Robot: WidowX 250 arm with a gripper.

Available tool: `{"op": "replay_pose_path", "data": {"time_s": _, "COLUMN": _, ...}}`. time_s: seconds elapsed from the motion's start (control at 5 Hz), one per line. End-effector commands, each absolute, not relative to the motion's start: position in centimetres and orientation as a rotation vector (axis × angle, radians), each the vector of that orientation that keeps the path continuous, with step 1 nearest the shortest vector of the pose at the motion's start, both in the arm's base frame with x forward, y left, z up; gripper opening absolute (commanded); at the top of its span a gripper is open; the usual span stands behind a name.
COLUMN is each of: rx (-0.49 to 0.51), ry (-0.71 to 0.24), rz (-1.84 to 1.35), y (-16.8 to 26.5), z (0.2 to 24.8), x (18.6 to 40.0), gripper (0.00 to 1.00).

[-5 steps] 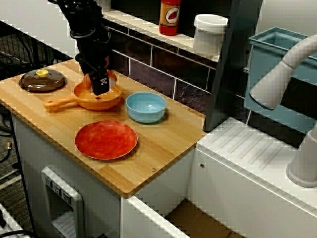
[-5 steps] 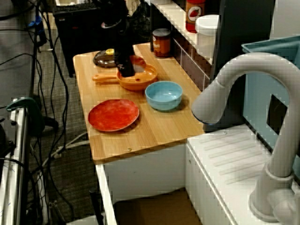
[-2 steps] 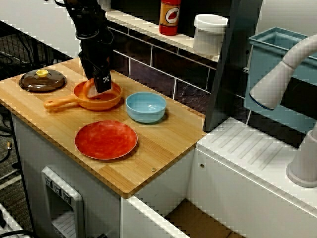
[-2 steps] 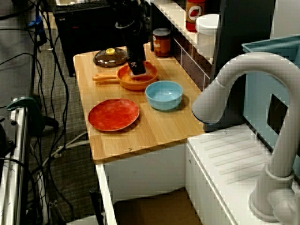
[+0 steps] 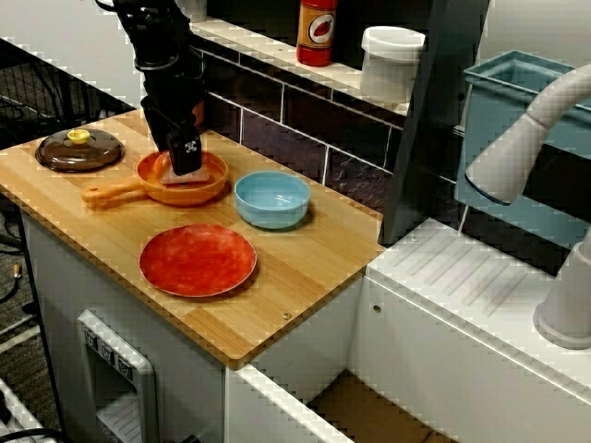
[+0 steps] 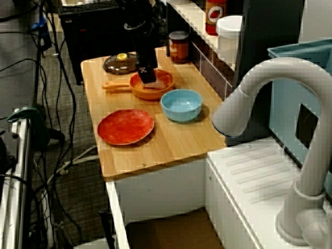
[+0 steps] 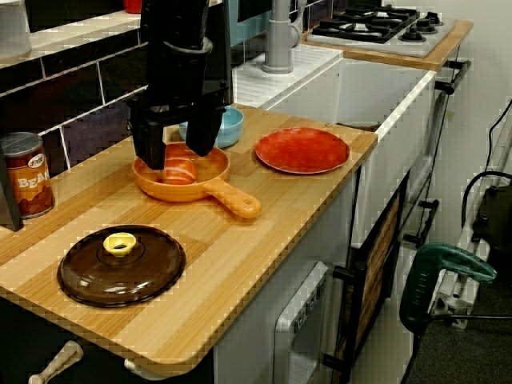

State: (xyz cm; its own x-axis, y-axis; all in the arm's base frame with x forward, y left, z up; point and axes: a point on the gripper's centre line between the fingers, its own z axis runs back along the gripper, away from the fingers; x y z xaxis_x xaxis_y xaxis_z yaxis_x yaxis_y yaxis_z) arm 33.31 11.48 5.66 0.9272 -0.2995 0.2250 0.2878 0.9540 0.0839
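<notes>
- We record a wooden counter (image 5: 305, 268) in a play kitchen, backed by a dark tiled wall (image 5: 295, 125); a white draining board (image 5: 462, 277) with a grey faucet (image 6: 259, 85) adjoins one end
- The black tool (image 7: 174, 154) hangs point-down over the orange pan (image 7: 210, 186)
- In the view from the lid end its two fingers (image 7: 148, 148) stand wide apart, one to each side of the pan's middle, and they grip nothing
- A pink-and-white food piece (image 7: 179, 170) lies on the floor of the pan, between and just below the fingertips; we cannot tell whether either finger touches it
- In the view facing the tiled wall the tool covers most of that food piece, and only a pale edge shows beneath it
- The pan stands flat on the counter near the wall, its handle (image 5: 109, 194) pointing away from the blue bowl (image 5: 271, 214)
- The blue bowl stands upright just beside the pan, with a narrow gap between them
- A red plate (image 5: 198, 259) lies nearer the front edge, near the pan and the bowl and touching neither
- A brown lid (image 7: 84, 268) with a yellow knob lies flat at the end of the counter, well apart from the tool
- A can (image 7: 26, 176) stands against the wall near that lid
- On the ledge (image 5: 268, 51) above the tiles stand a red bottle (image 5: 317, 30) and a white tub (image 5: 391, 63), both upright
</notes>
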Motion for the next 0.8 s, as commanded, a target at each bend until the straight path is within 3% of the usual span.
{"op": "replay_pose_path", "data": {"time_s": 0.0, "rx": 0.060, "ry": -0.305, "rz": -0.289, "y": 13.3, "z": 9.3, "x": 32.1, "gripper": 1.00}}
{"op": "replay_pose_path", "data": {"time_s": 0.6, "rx": 0.085, "ry": -0.311, "rz": -0.282, "y": 16.5, "z": 8.7, "x": 30.2, "gripper": 1.00}}
